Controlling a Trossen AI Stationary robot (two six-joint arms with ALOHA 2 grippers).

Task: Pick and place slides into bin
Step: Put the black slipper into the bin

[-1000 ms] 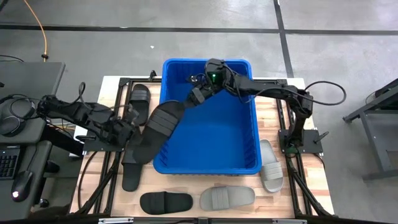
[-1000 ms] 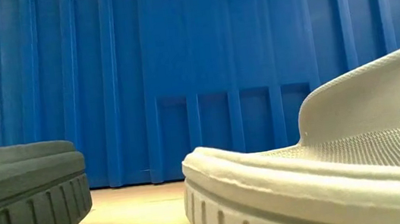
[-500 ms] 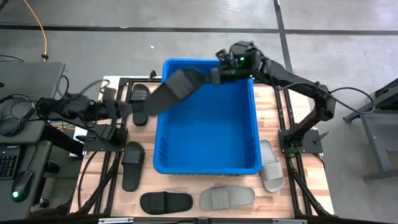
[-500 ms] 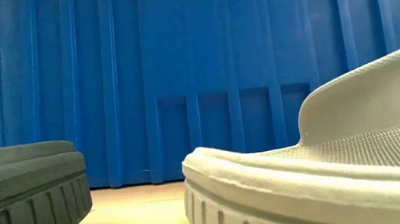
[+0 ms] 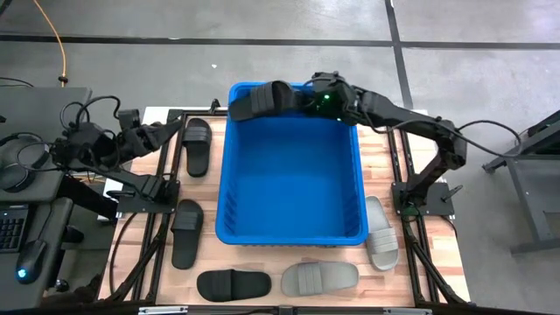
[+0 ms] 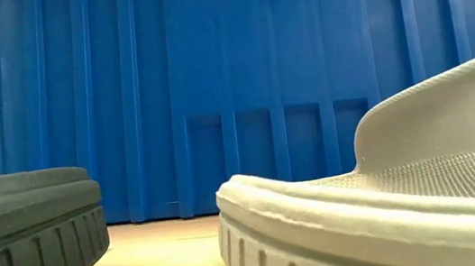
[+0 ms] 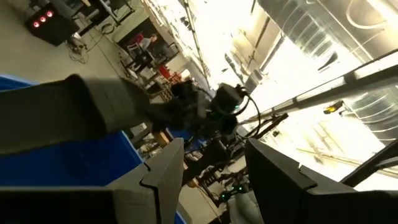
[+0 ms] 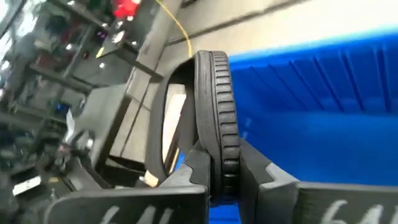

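Note:
My right gripper (image 5: 302,101) is shut on a black slide (image 5: 261,98) and holds it in the air over the far rim of the blue bin (image 5: 229,175), near its far left corner. In the right wrist view the slide (image 8: 214,118) shows edge-on, its strap (image 8: 163,124) bulging to one side. Left of the bin, above the table's edge, my left gripper (image 5: 164,131) is open with nothing between its fingers (image 7: 165,177). Its wrist view looks across at the held slide (image 7: 62,118). My right gripper pinches one end of the slide's sole (image 8: 219,163) between its two fingers, one on each flat face, the ribbed edge turned toward the wrist camera. The fingers come from the table's right, slanting a little down. The slide is lifted clear and sticks out toward the table's left.
Two black slides (image 5: 197,144) (image 5: 186,232) lie on the table left of the bin. A black (image 5: 234,284) and a grey one (image 5: 319,278) lie along the near edge, and a light grey one (image 5: 381,232) lies right of the bin. The low view shows the bin's wall (image 6: 241,87).
My left gripper has opened, let go of the black slide and drawn back toward the table's left and far edge, tipping upward. My right gripper has carried the slide toward the far rim of the bin, turning it from slanting across the bin's left wall to sticking out sideways.

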